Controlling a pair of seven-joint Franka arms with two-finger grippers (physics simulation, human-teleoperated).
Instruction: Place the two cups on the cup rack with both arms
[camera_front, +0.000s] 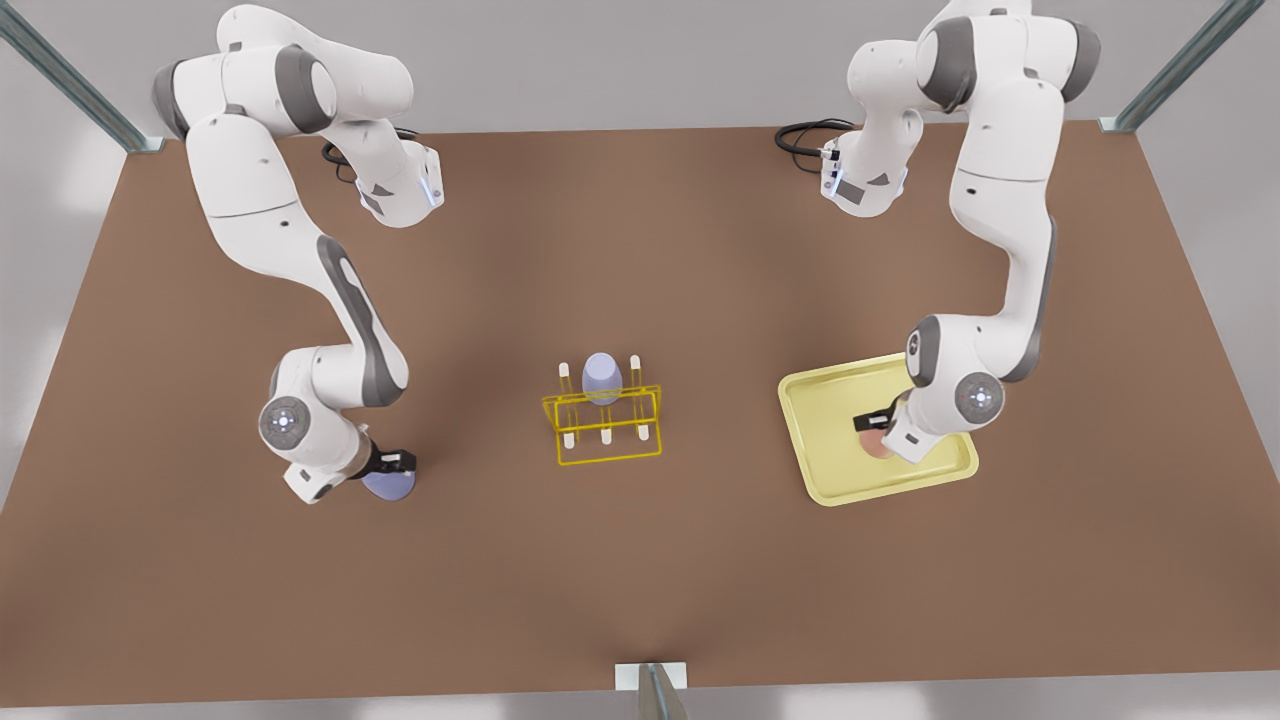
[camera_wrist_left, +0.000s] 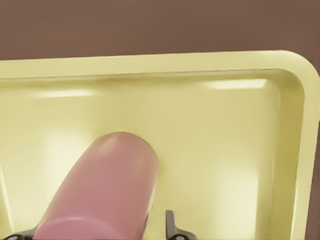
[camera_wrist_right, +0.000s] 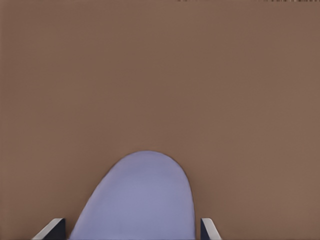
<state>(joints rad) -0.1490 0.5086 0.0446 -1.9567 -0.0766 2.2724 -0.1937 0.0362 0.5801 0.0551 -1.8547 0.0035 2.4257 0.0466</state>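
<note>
A salmon pink cup (camera_wrist_left: 100, 185) lies on its side in the pale-yellow tray (camera_wrist_left: 225, 125). My left gripper (camera_wrist_left: 94, 232), on the front view's right (camera_front: 872, 425), straddles it with fingers open and a small gap showing on one side. The pale lavender-blue cup (camera_wrist_right: 137, 200) lies on the brown table at the front view's left (camera_front: 390, 486). My right gripper (camera_wrist_right: 131, 230) is low over this cup (camera_front: 395, 465), one finger on each side, open with narrow gaps. The yellow wire cup rack (camera_front: 603, 425) stands mid-table.
Another lavender cup (camera_front: 602, 378) sits upside down on a back peg of the rack. The tray (camera_front: 820, 400) lies to the front view's right of the rack. Bare brown table (camera_front: 640, 580) stretches around both.
</note>
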